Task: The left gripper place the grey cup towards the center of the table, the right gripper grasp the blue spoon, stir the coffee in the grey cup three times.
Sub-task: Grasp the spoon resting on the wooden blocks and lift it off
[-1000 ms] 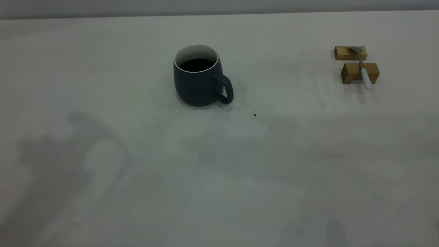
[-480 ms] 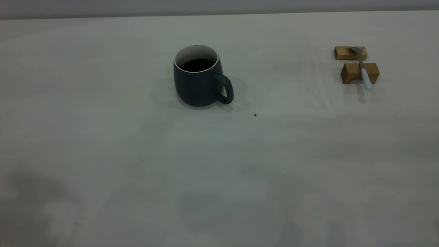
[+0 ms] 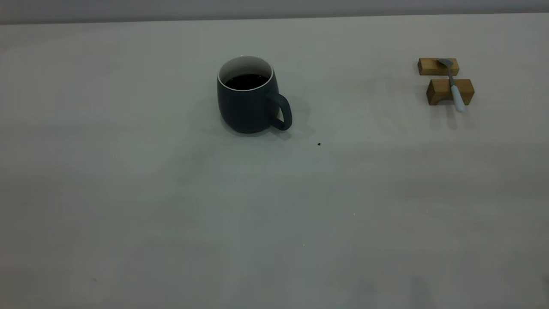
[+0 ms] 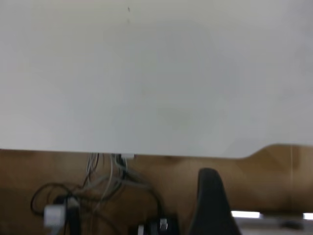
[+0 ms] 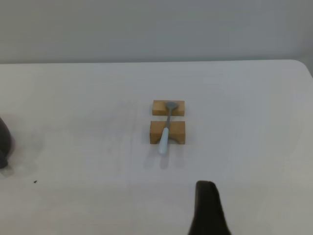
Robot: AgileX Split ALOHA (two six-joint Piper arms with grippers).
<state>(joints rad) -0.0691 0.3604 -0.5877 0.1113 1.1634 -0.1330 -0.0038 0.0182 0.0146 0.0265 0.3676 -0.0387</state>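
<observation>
Shadows seen earlier near the front edge of the broad off-white table (image 3: pixel 128 214) have gone; nothing else has shifted. Toward the table's middle, the rounded slate-grey cup (image 3: pixel 246 103) stands upright. Near the right edge, the slim pale-blue-handled spoon (image 3: pixel 453 86) is bridged across two tan wooden blocks (image 3: pixel 446 79). Its raised handle should be gripped squarely. Neither gripper's spread can be told.

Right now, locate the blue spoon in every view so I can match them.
Exterior view: blue spoon far right, lying across two wooden blocks.
Left wrist view: not in it.
Right wrist view: blue spoon mid-frame, across the same blocks.
Shared landmark: the wooden blocks.
</observation>
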